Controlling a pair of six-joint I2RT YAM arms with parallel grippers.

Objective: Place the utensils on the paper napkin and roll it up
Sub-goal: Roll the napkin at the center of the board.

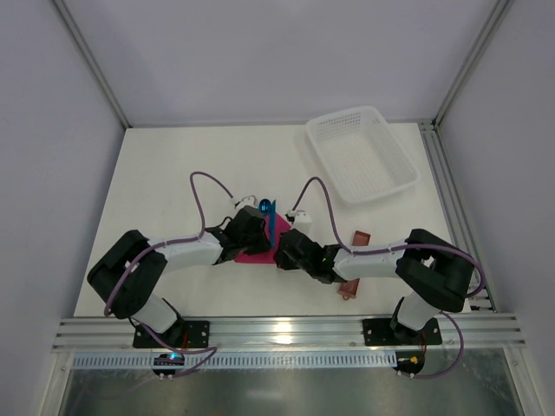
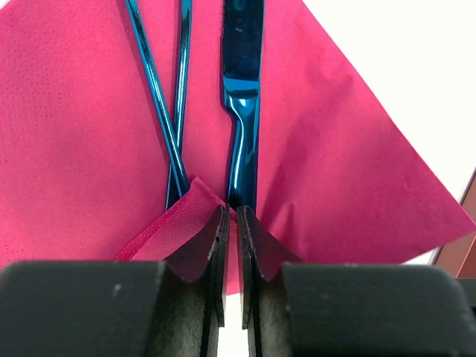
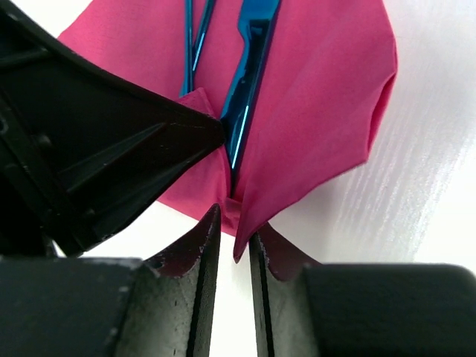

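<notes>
The left claw (image 2: 231, 217) is pinching down to a hairline slit and gripping the near edge of the paper napkin (image 2: 335, 171); pink paper is showing inside that slit. Just to the left of its tips, a small flap of the napkin is folding up and over. The utensils (image 2: 242, 89) are lying on the napkin directly ahead of this claw. A broad blue piece is running straight away from the tips, with its near end right against them. Two thinner blue handles are crossing each other just to its left.

The right claw (image 3: 231, 222) is also squeezing to a narrow gap and nipping a fold of the napkin's edge between its tips. In the right wrist view, the left claw's black body is sitting immediately to the left of the right claw, almost touching it, so the two are working at the same end of the utensils. Ahead and to the right of the right claw, the napkin's edge is folding over on itself above the white desk (image 1: 173, 173).

Seen from above, the utensils are sticking out beyond both claws. A reddish-brown sleeve (image 1: 358, 237) is lying on the desk near the right claw, on its outer side and partly under the right arm. A white mesh basket (image 1: 360, 152) is sitting well beyond that.
</notes>
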